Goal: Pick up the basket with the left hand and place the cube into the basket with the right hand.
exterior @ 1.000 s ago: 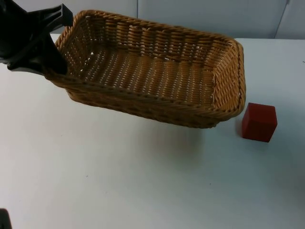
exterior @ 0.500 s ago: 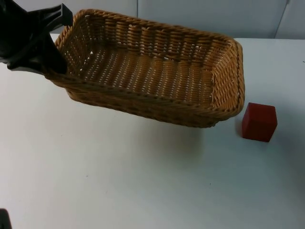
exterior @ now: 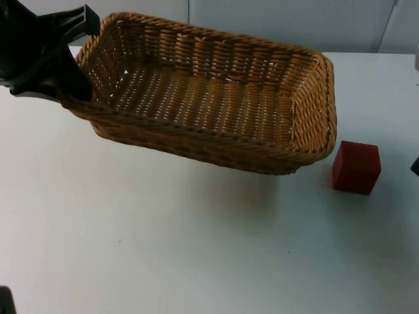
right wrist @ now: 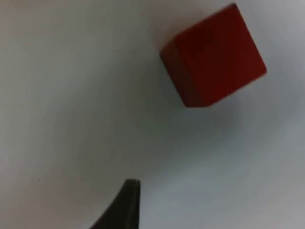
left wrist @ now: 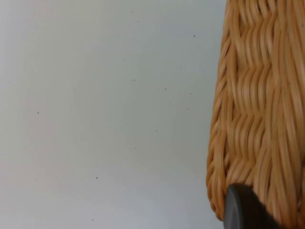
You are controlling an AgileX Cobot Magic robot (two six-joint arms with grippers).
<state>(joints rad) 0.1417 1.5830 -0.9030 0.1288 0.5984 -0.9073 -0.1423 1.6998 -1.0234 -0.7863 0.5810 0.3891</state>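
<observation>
While the left gripper (exterior: 73, 91) grips the basket (exterior: 216, 98) rim, lifted, the cube (exterior: 355, 167) sits on the table (exterior: 163, 248). For the right gripper (right wrist: 125, 205) near the cube, I cannot tell the jaws.

Tan-gold wicker basket (exterior: 216, 98) in horizontal woven bands, plain dark red cube (exterior: 355, 167), black left gripper (exterior: 69, 91), matte white table (exterior: 163, 248), grey partition wall (exterior: 294, 19)

**Red cube on the table, fingertip apart from it**

A red cube (right wrist: 213, 56) sits flat on the white table (right wrist: 71, 86), turned at an angle. One black fingertip (right wrist: 125, 202) of the right gripper stands near it, not touching.
</observation>
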